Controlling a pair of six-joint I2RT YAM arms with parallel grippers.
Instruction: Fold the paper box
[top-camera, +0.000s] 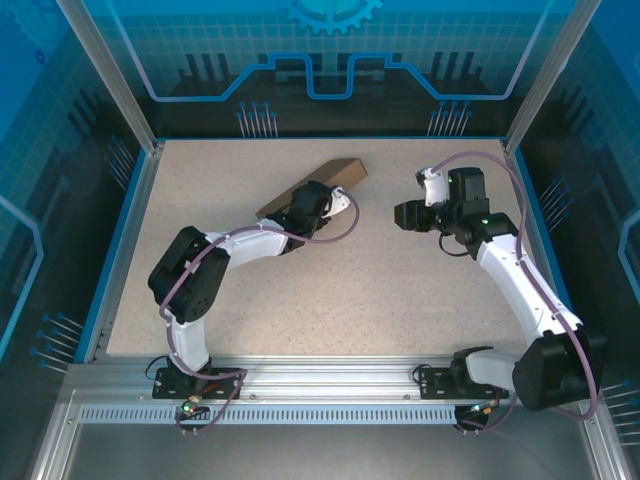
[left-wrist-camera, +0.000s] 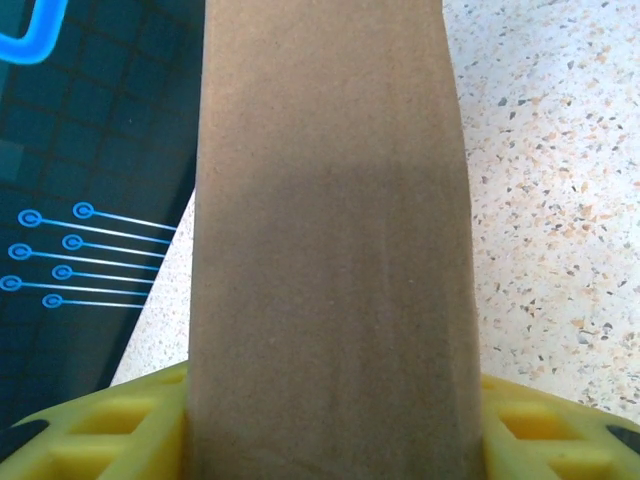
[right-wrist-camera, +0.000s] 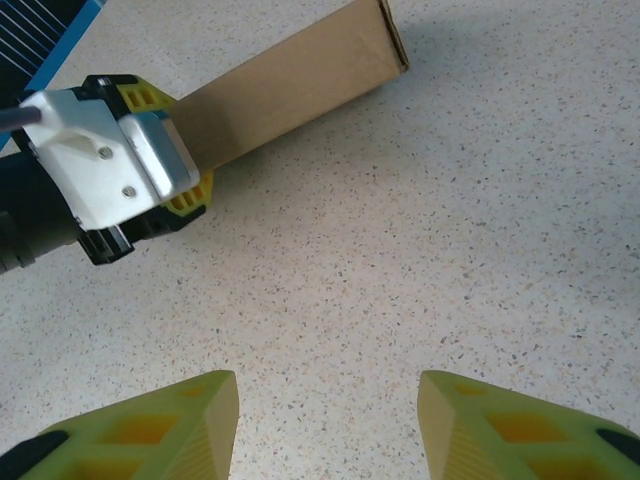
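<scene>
The paper box (top-camera: 335, 176) is a flat, closed brown cardboard box standing on its long narrow side, slantwise on the table at the back centre. My left gripper (top-camera: 308, 208) is letting go of the box's near end. In the left wrist view the box (left-wrist-camera: 325, 230) stretches away from between the yellow fingers (left-wrist-camera: 100, 430). In the right wrist view the box (right-wrist-camera: 290, 85) runs to the upper right from the left gripper (right-wrist-camera: 185, 195). My right gripper (top-camera: 405, 215) hangs open to the right of the box, apart from it, with bare table between its yellow fingertips (right-wrist-camera: 190, 420).
The speckled table (top-camera: 350, 290) is bounded by a blue rim and metal posts, with dark patterned walls behind. Open tabletop lies between the two arms and toward the front rail (top-camera: 330, 375).
</scene>
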